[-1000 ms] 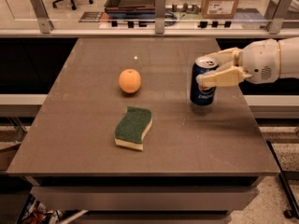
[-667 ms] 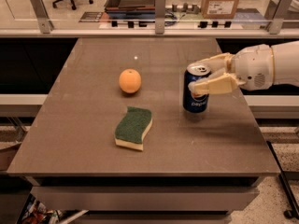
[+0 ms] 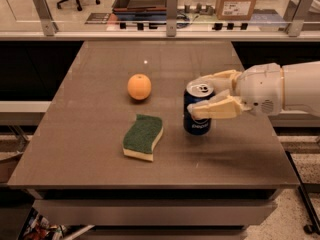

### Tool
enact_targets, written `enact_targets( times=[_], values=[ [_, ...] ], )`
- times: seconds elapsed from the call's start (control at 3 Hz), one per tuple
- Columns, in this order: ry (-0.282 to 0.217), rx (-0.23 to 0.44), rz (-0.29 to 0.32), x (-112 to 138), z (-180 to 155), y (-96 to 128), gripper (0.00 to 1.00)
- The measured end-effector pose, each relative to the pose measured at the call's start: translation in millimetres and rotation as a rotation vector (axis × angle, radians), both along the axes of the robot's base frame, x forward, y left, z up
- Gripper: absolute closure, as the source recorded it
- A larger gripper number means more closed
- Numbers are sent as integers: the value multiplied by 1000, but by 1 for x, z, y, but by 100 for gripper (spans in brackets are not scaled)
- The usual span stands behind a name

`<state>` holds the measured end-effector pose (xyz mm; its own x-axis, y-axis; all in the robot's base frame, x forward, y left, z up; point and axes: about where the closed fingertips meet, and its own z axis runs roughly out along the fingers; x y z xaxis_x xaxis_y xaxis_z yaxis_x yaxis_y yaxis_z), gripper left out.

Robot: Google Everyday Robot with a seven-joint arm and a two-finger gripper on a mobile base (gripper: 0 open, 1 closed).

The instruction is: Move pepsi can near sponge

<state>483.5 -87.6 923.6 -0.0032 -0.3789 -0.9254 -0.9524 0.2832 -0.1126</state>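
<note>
The pepsi can [image 3: 196, 120], dark blue with a silver top, stands upright on the brown table [image 3: 100, 104], right of centre. My gripper [image 3: 200, 94] reaches in from the right on a white arm and is shut on the can, one cream finger [image 3: 215, 109] across its front and the other behind its top. The sponge [image 3: 143, 137], green on top with a pale yellow base, lies flat to the can's left, a short gap between them.
A round orange fruit [image 3: 139, 86] sits behind the sponge, left of the can. The table's front edge is close below the sponge. A glass barrier with metal posts [image 3: 171, 6] runs along the far edge.
My gripper has carried the can leftward across the table, toward the sponge. The sponge and the orange have not moved.
</note>
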Motion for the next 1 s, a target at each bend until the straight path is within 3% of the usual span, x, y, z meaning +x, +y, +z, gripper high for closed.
enact_targets(
  times=[1.0],
  values=[
    [9,52,-24,-40,-21,23,100]
  ],
)
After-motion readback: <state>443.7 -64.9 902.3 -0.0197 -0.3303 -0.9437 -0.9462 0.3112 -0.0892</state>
